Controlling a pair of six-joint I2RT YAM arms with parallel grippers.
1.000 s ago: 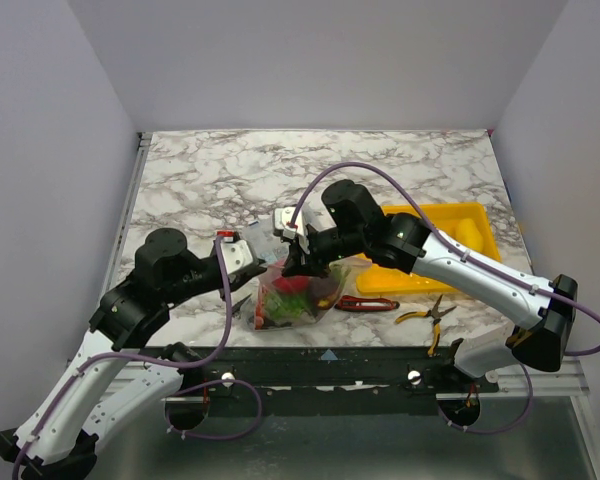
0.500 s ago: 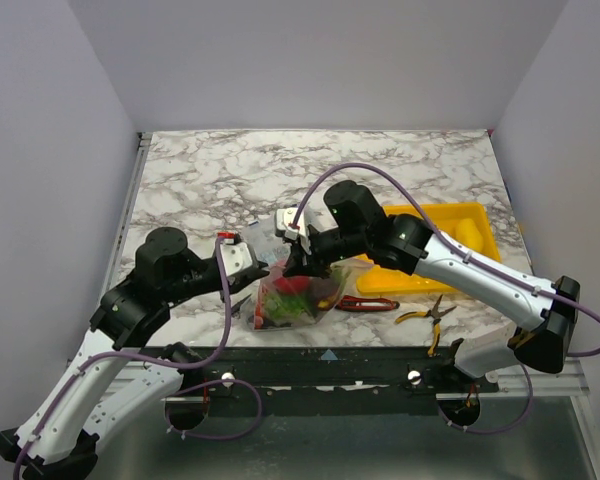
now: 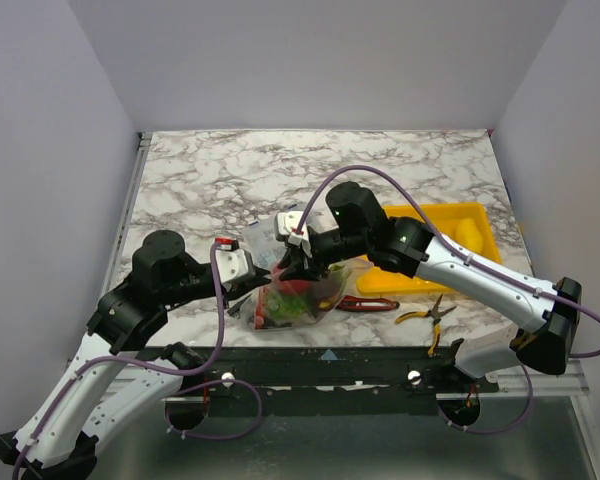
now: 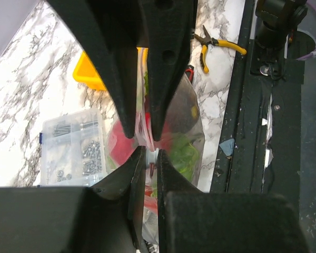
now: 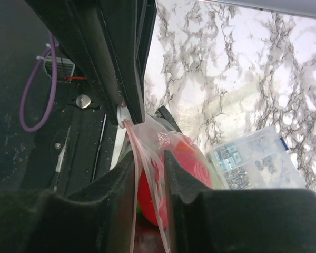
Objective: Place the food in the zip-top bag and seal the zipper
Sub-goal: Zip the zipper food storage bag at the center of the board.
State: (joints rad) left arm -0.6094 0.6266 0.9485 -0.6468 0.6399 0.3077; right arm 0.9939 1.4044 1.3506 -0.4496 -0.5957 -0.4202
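The clear zip-top bag [image 3: 298,300] stands at the table's front edge with red and green food [image 4: 181,153] inside; a red tomato [image 5: 192,163] presses against its wall. My left gripper [image 4: 150,153] is shut on the end of the pink zipper [image 5: 134,142], next to a small white tab. From the other side my right gripper [image 5: 149,155] straddles the same strip with its jaws slightly apart, and the strip runs loose between them. In the top view the left gripper [image 3: 267,272] and right gripper [image 3: 302,268] meet over the bag's mouth.
A yellow tray [image 3: 430,215] lies right of the bag under my right arm. A red-handled knife [image 3: 368,304] and yellow-handled pliers [image 3: 425,315] lie near the front edge. A clear compartment box [image 3: 260,238] of small parts sits just behind the bag.
My right gripper, shut on the zipper earlier, has parted its jaws. My left gripper kept its hold and shifted slightly toward the front.
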